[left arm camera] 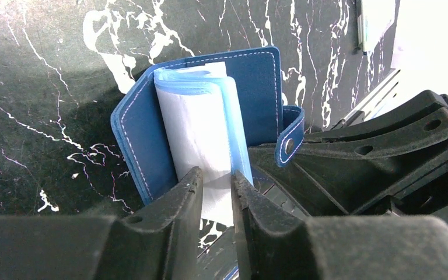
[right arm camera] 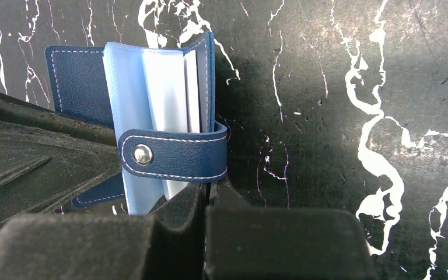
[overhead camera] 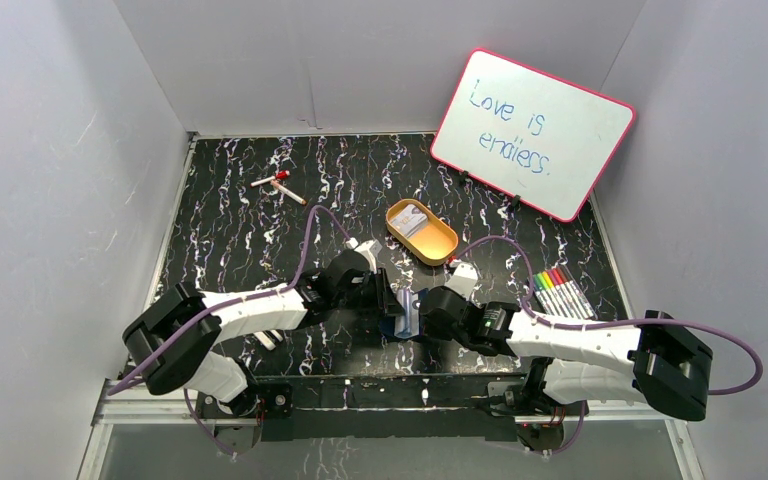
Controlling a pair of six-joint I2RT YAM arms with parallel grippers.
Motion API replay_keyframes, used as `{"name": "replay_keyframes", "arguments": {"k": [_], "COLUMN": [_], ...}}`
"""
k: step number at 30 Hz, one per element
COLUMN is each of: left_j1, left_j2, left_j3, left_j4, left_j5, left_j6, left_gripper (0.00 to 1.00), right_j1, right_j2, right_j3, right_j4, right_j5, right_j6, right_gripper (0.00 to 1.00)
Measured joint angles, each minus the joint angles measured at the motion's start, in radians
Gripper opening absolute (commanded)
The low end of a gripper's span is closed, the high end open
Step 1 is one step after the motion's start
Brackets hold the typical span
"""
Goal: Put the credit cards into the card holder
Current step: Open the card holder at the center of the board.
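1. Black marbled table between grey walls. Both arms meet at lower centre of the overhead view and hide most of the card holder; only a blue sliver shows there.
2. On the left gripper the fingers stand slightly apart over the lower end of a white card, which sits among the opened holder's pale blue pockets. Whether they touch it is unclear.
3. On the right gripper the fingers are pressed together, clamped on the bottom edge of the holder's cover, under the snap strap.
4. Inside the holder, cards and pockets are hard to tell apart; one card is certain.
5. Counted: one holder, one whiteboard, one oval tin with unclear contents, two red-tipped pens at upper left, and one row of coloured markers at right, too small to count.
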Motion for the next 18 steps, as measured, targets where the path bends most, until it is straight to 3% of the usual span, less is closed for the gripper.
{"name": "replay_keyframes", "arguments": {"k": [5, 12, 18], "left_j1": [0.0, 0.0, 0.0], "left_j2": [0.0, 0.0, 0.0], "left_j3": [0.0, 0.0, 0.0], "left_j4": [-0.005, -0.027, -0.037], "left_j5": [0.0, -0.011, -0.015], "left_j6": [0.005, 0.018, 0.028], "left_gripper": [0.34, 0.34, 0.16], "right_j1": [0.0, 0.0, -0.002], "right_j2": [-0.005, -0.011, -0.011], "right_j3": [0.0, -0.012, -0.014], "right_j4": [0.0, 0.002, 0.002], "right_j5": [0.0, 0.001, 0.001], "right_j6": [0.0, 0.0, 0.0], "right_gripper": [0.0, 0.0, 0.0]}}
